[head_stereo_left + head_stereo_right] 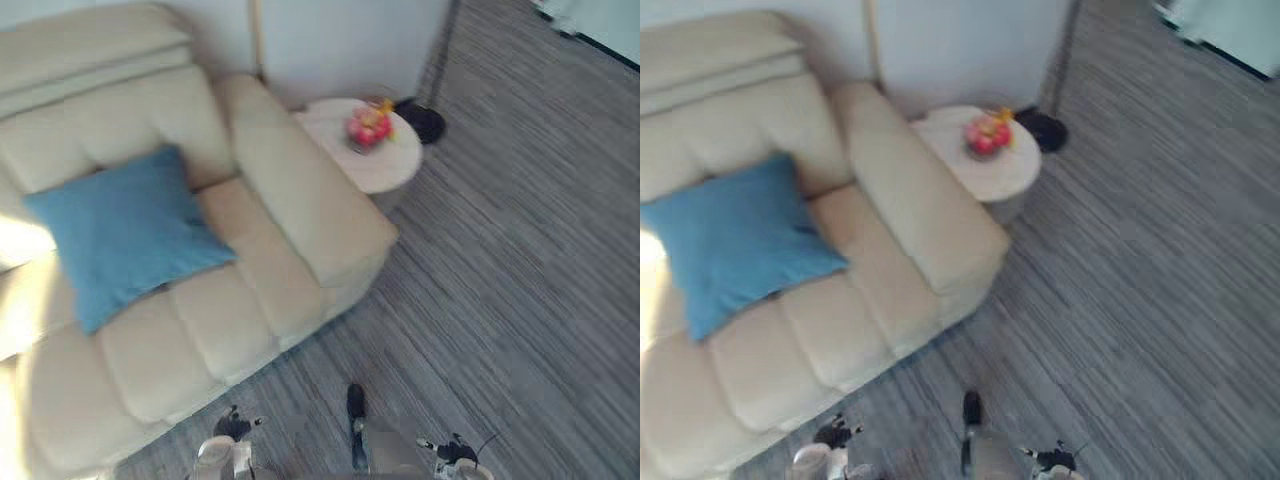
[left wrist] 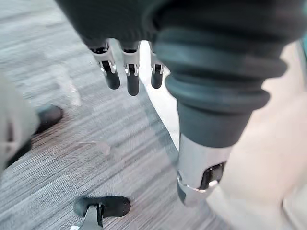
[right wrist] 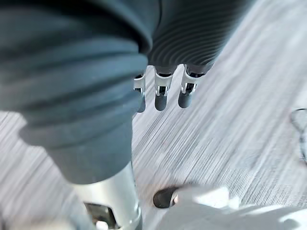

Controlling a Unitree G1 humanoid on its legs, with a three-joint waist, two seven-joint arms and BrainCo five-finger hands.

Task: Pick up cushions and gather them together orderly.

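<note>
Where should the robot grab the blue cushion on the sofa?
The blue cushion leans tilted on the sofa backrest, one corner pointing toward the seat's front. Probably grab that lower corner's edge, coming from the open front, likely with the left hand, nearer that side.

left hand [image 2: 130, 72]: silver fingers [image 2: 110, 69] with dark round tips
cover [image 2: 211, 52]: dark, ribbed, behind the fingers
right hand [image 3: 162, 93]: silver fingers, dark tips
thumb [image 3: 112, 194]: silver, thick, beside the fingers
</note>
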